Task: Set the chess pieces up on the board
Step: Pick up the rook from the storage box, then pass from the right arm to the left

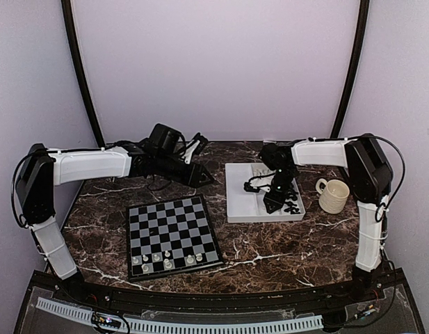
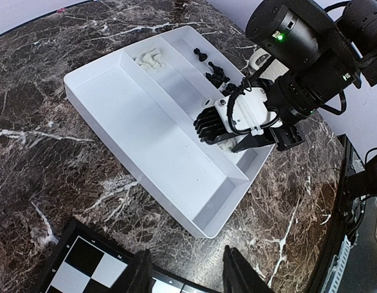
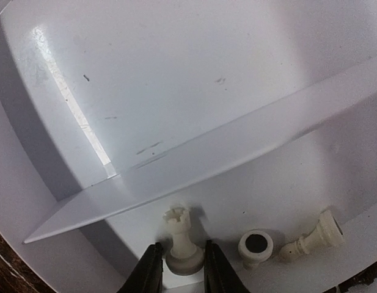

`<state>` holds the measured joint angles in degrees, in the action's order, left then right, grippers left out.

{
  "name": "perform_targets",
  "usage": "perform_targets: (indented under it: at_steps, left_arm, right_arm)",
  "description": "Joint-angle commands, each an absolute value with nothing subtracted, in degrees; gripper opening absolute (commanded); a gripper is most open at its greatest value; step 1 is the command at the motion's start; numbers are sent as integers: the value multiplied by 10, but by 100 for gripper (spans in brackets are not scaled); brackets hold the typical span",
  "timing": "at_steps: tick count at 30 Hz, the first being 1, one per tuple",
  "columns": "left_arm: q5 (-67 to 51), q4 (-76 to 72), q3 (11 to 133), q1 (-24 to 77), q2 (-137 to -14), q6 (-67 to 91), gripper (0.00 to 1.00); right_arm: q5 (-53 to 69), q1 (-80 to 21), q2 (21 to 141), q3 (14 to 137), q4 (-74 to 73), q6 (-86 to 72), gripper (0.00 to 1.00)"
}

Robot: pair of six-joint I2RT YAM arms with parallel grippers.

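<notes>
**Rook flanked in the tray, grip not confirmed**

Plastic chessmen like these should weigh next to nothing and stay rigid, though their smooth, rounded sides will likely slip or tip under an off-centre squeeze. The white rook (image 3: 183, 241) lies on its side in the narrower compartment of the white tray (image 3: 176, 79), just beside the divider. Its broad base looks like the safest place to take hold, low and square across, as the slimmer stem would let it swing.

The right gripper (image 3: 180, 247) is down in that compartment with one finger on each side of the rook's base. The jaws are narrow and hug the piece closely. Whether they already press on it or stand a hair off, I cannot tell.

Two more white pieces (image 3: 313, 238) lie toppled just beside the rook, close enough to be nudged. Black pieces (image 2: 215, 70) sit in the next compartment over.

The left gripper (image 2: 185, 271) hangs over the far edge of the board (image 1: 172, 233), jaws moderately apart and holding nothing. A few white pieces (image 1: 165, 261) stand along the board's near rows.
</notes>
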<state>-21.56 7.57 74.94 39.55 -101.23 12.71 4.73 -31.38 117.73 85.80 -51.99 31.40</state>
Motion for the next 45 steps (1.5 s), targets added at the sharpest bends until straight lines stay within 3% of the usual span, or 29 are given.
perform_targets:
  at_steps: [1,12,20,34,45]
  left_arm:
    - [-222,68,739,398,-980,129,42]
    - [-259,22,774,398,-1005,163,42]
    - [-362,-139,805,399,-1058,293,42]
    - [-438,-283,817,408,-1125,458,42]
    - [-452,-299,823,409,-1138,481,22]
  right_arm:
    - [42,-318,1170,848,-519,305,21]
    - [109,-315,1078,889,-515,301,10]
    - [257,-316,1025,920,-455,281,10]
    - [304,-340,1051,988,-482,286,12]
    - [299,-348,1044,987,-485,286,12]
